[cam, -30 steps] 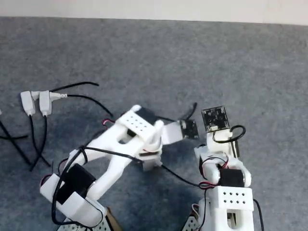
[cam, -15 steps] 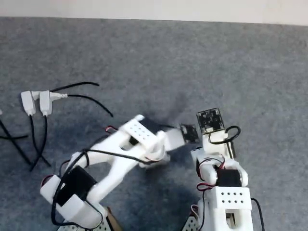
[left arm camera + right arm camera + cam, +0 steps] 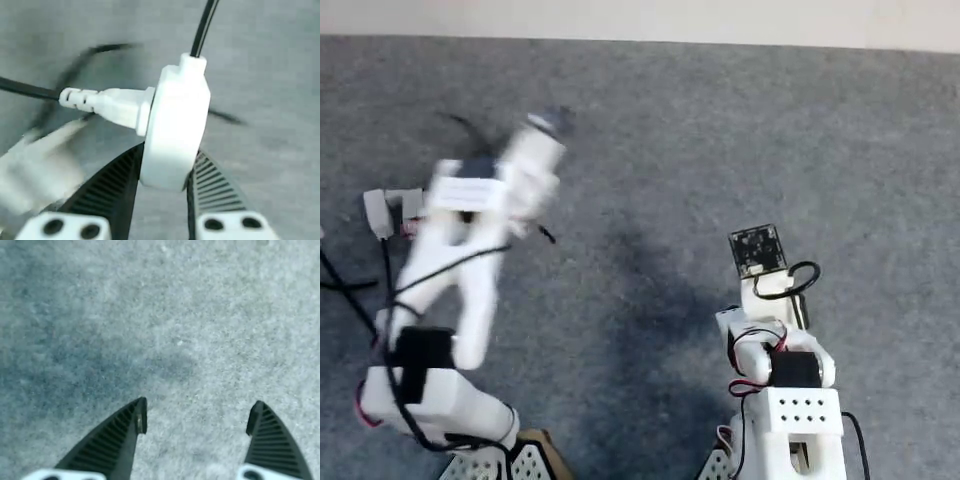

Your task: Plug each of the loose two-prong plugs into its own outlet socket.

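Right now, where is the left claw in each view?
High view: left claw, upper left, at the arm's tip.
Left wrist view: its fingers on both sides of the white socket.
Right wrist view: the right claw over grey carpet.
Shared landmark: the grey carpet.

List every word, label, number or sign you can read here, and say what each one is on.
None can be read.
white round connector: no print shows on it.
circuit board: any marks are too small to read.
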`<move>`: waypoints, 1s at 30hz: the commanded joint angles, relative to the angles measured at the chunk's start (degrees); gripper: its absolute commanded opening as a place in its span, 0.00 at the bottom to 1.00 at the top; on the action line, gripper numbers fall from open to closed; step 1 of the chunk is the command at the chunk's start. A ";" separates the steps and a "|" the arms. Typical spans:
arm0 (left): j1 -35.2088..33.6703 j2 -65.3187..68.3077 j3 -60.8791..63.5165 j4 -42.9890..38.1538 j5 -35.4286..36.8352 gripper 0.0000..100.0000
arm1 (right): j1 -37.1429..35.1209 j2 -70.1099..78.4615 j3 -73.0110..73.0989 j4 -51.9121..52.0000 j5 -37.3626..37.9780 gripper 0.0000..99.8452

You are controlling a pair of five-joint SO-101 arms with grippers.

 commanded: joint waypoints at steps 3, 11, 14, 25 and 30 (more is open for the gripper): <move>-11.30 2.15 -3.56 -5.54 2.37 0.02 | -0.31 0.31 -0.48 -0.84 -0.70 0.31; -15.69 15.87 -4.09 -9.05 7.12 0.03 | -0.13 0.04 -0.48 -0.84 -0.70 0.31; -16.57 17.36 -3.56 -8.70 8.97 0.12 | -0.04 0.04 -0.57 -0.84 -0.70 0.31; -14.46 -2.15 -5.67 3.78 22.33 0.24 | 0.04 -0.04 -4.44 4.18 -0.70 0.04; -10.24 -15.25 -5.58 10.46 28.04 0.24 | 1.36 -0.04 -9.98 9.19 -0.70 0.01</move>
